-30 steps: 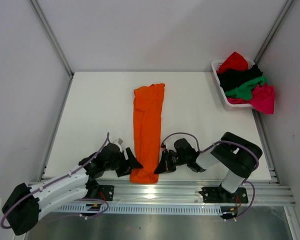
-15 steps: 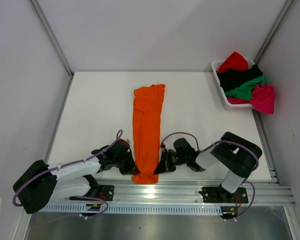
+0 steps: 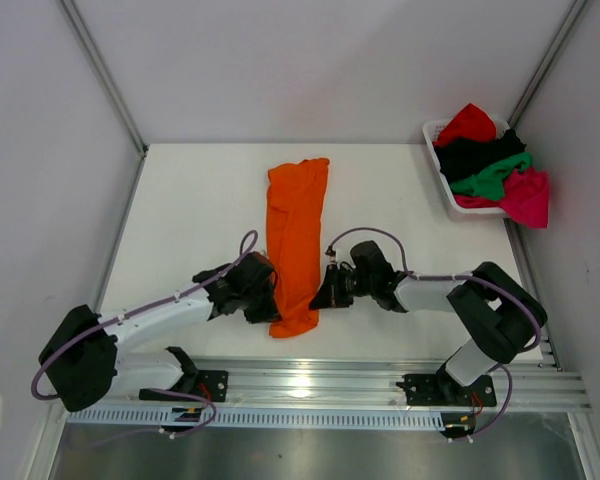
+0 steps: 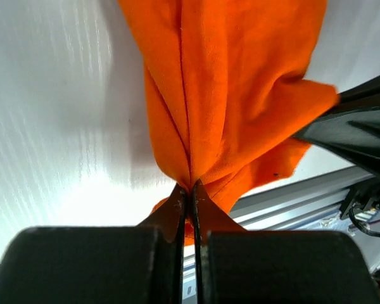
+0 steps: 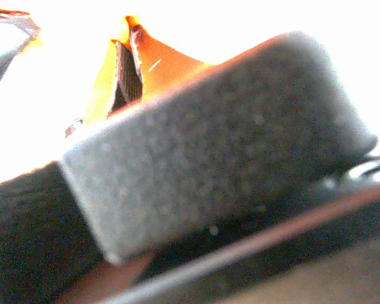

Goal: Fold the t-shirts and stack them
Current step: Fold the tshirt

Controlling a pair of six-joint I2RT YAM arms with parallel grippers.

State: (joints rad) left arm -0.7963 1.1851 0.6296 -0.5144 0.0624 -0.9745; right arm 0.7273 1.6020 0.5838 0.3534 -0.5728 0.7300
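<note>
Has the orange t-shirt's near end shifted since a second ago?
Yes. The orange t-shirt has its near end drawn away from the aluminium rail, up the top view, pinched by the left gripper and right gripper.

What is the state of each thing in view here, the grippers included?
orange t-shirt: folded into a long strip, near end pinched from both sides.
left gripper: shut on its near left edge.
right gripper: shut on its near right edge.
white basket: filled with crumpled t-shirts, the pink t-shirt hanging over its rim.
</note>
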